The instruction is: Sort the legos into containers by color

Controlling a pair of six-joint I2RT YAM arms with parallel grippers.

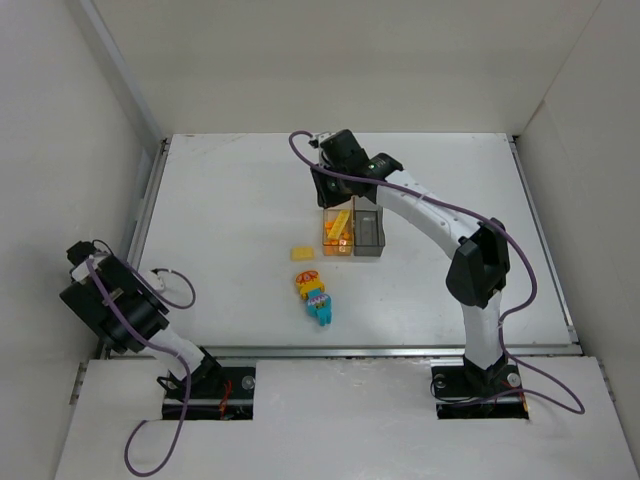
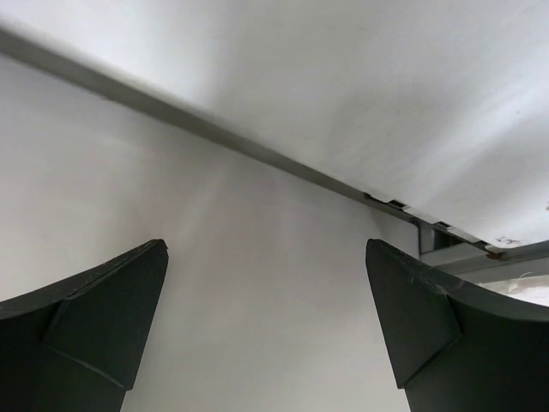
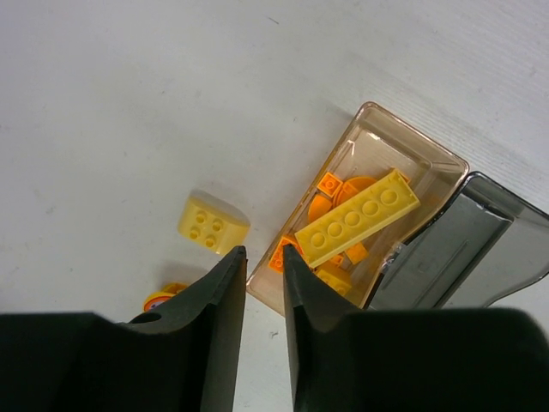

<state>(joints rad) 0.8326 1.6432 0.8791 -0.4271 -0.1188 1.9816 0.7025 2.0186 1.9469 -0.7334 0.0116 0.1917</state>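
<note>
The amber box (image 1: 338, 232) holds several orange and yellow legos, with a long yellow brick (image 3: 356, 216) lying slantwise on top. The smoky grey box (image 1: 368, 232) joined to its right looks empty; it also shows in the right wrist view (image 3: 446, 257). My right gripper (image 1: 323, 192) hovers over the amber box's (image 3: 403, 137) left corner. In its wrist view the right gripper (image 3: 264, 251) is open only by a narrow gap, with nothing between the jaws. A yellow block (image 3: 213, 225) lies on the table left of the box (image 1: 301, 252). My left gripper (image 2: 266, 249) is wide open and empty, moving at the left (image 1: 82, 258).
Below the boxes lies a cluster of an orange-yellow piece (image 1: 310, 283) and a teal piece (image 1: 322, 312). An orange round piece (image 3: 163, 299) peeks out beside my right gripper's left finger. White walls enclose the table on three sides. A metal rail (image 2: 283, 163) runs past the left gripper.
</note>
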